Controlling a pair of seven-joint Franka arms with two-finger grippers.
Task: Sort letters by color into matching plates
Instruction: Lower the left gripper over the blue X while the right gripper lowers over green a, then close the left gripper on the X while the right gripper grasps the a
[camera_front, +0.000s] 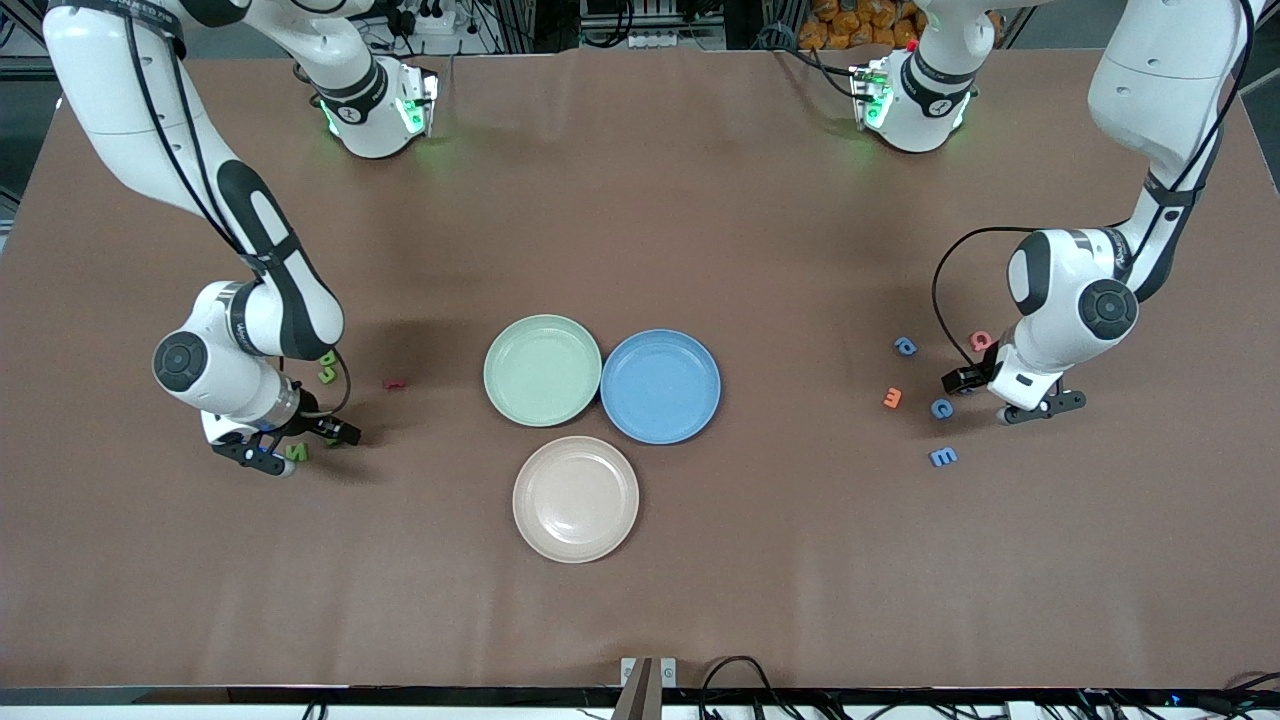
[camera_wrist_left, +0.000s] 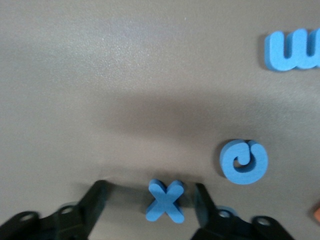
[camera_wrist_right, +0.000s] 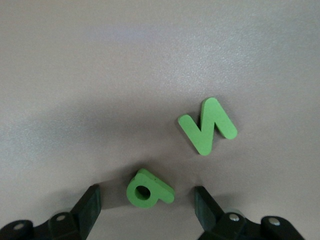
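Note:
In the left wrist view, a blue X letter (camera_wrist_left: 166, 201) lies on the table between the fingers of my open left gripper (camera_wrist_left: 151, 196), closer to one finger than the other. My left gripper (camera_front: 1010, 392) hangs low over the table at the left arm's end. In the right wrist view, a green P letter (camera_wrist_right: 148, 189) lies between the spread fingers of my open right gripper (camera_wrist_right: 146, 197), touching neither. A green N (camera_wrist_right: 207, 125) lies close by. My right gripper (camera_front: 298, 445) is low at the right arm's end. The mint green plate (camera_front: 542, 370) and the blue plate (camera_front: 660, 386) sit empty at mid-table.
An empty beige plate (camera_front: 575, 498) sits nearer the front camera than the other two plates. Near the left gripper lie blue letters (camera_front: 941, 408), (camera_front: 943, 457), (camera_front: 905, 346), an orange one (camera_front: 892, 398) and a pink one (camera_front: 981, 340). Green letters (camera_front: 327, 367) and a red one (camera_front: 395, 383) lie near the right arm.

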